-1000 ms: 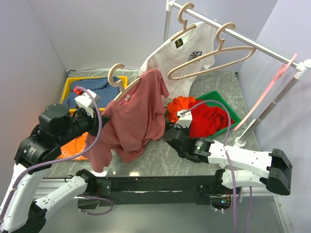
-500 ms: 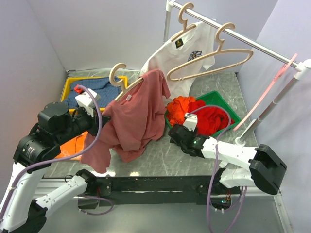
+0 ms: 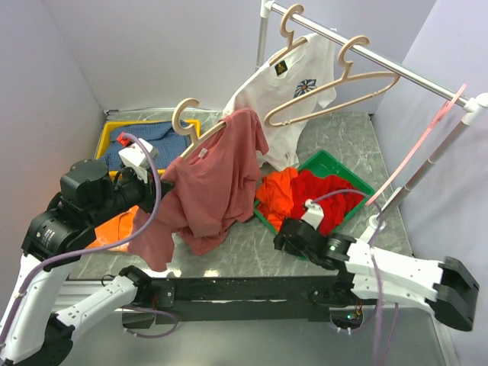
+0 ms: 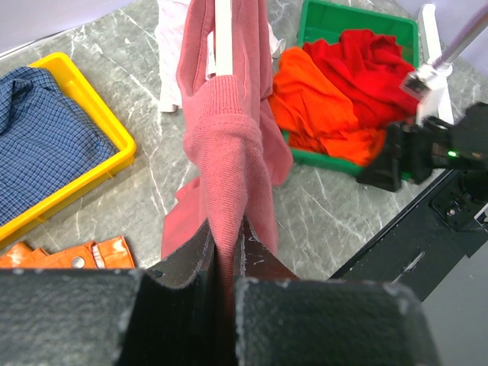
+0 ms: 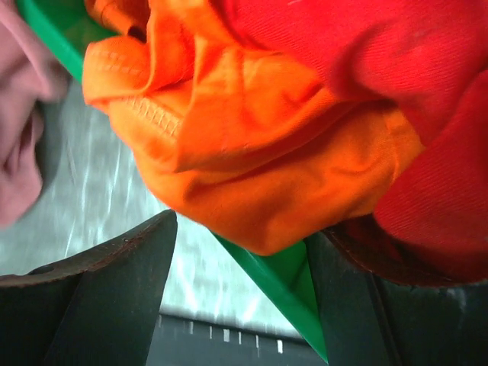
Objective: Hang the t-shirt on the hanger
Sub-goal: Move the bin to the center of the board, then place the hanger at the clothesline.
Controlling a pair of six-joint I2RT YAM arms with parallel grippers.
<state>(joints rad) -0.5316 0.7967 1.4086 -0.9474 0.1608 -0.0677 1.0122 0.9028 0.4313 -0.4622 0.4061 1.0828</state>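
The dusty-rose t-shirt (image 3: 213, 187) hangs over the light wooden hanger (image 3: 187, 122), whose hook and one arm stick out at the collar. My left gripper (image 3: 156, 185) is shut on the shirt's shoulder fabric and holds it above the table. In the left wrist view the fabric (image 4: 229, 145) runs down between the shut fingers of my left gripper (image 4: 226, 244), with the hanger's bar (image 4: 223, 30) above. My right gripper (image 3: 284, 235) is open and empty at the near corner of the green tray (image 3: 324, 158). In the right wrist view its jaws (image 5: 242, 232) stand apart around that tray corner (image 5: 282, 274).
Red-orange garments (image 3: 305, 194) fill the green tray. A rail (image 3: 366, 53) at the back right holds a white logo t-shirt (image 3: 293, 84), an empty wooden hanger (image 3: 343, 80) and a pink plastic hanger (image 3: 427, 137). A yellow tray (image 3: 114, 126) with a blue checked shirt (image 3: 145, 137) stands back left.
My right gripper has drawn back toward the near edge, to the green tray's corner. The left gripper and t-shirt have stayed in place.
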